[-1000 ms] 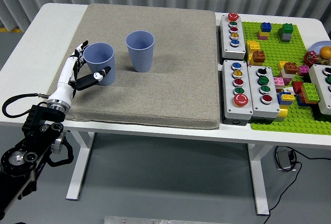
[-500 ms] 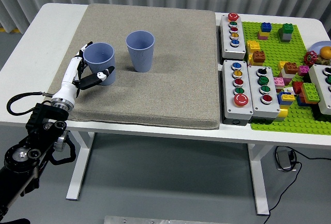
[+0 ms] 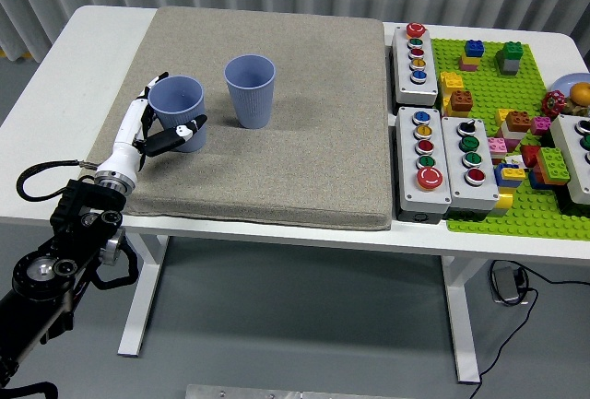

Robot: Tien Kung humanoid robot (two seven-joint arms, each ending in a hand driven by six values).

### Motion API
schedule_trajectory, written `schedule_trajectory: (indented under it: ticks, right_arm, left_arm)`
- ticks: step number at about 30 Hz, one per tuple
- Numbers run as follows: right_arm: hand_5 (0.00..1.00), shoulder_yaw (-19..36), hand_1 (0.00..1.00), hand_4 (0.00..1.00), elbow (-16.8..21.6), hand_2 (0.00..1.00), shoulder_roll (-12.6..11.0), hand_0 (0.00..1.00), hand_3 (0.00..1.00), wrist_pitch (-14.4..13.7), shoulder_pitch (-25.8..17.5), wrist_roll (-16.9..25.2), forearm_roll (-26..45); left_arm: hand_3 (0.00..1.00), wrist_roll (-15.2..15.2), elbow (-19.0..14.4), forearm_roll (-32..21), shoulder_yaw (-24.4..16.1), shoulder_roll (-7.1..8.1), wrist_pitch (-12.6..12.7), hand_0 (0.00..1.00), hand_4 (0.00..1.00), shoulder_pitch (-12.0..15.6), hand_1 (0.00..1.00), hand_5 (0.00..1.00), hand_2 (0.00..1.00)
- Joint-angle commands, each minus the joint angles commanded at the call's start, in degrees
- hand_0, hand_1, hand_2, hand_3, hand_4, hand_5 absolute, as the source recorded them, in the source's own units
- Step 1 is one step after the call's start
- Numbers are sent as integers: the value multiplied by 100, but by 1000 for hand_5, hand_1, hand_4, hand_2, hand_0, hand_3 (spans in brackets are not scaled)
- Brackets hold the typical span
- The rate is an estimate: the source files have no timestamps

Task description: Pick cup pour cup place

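No brand or writing can be read anywhere. A white table [image 3: 55,67] carries a grey-brown mat [image 3: 277,132]; behind it hangs a pale corrugated wall, below lies a grey floor. The left hand [image 3: 152,127] is curled around a blue cup [image 3: 177,111] at the mat's nine o'clock side, thumb across the front, fingers behind. A second blue cup [image 3: 250,90] stands upright just beside it, toward two o'clock. Button boxes [image 3: 433,146] and a green brick board [image 3: 502,132] fill the three o'clock end.

Blue cups [image 3: 178,111], beige mat [image 3: 277,141] (green baseplate [image 3: 516,169]).
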Motion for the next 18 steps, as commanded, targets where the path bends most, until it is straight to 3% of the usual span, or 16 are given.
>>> schedule_trajectory:
  ticks: [2, 3, 13, 18]
  right_arm:
    - [188, 1, 654, 2, 0, 595, 0, 690, 580, 0, 1, 0, 0]
    - [184, 3, 654, 2, 0, 595, 0, 690, 580, 1, 1, 1, 0]
    - [184, 7, 653, 2, -2, 595, -4, 689, 580, -2, 23, 2, 0]
    - [184, 11, 654, 2, -2, 595, -5, 690, 580, 0, 27, 3, 0]
  left_arm:
    - [998, -5, 11, -73, 14, -2, 4, 759, 893, -9, 789, 252, 980]
    - [998, -8, 15, -132, 23, -3, 0, 689, 899, -12, 749, 262, 963]
    - [998, -42, 36, -638, 64, -18, -53, 670, 899, -42, 748, 264, 961]
    - [996, -52, 32, -614, 70, -18, -45, 667, 899, -47, 744, 266, 960]
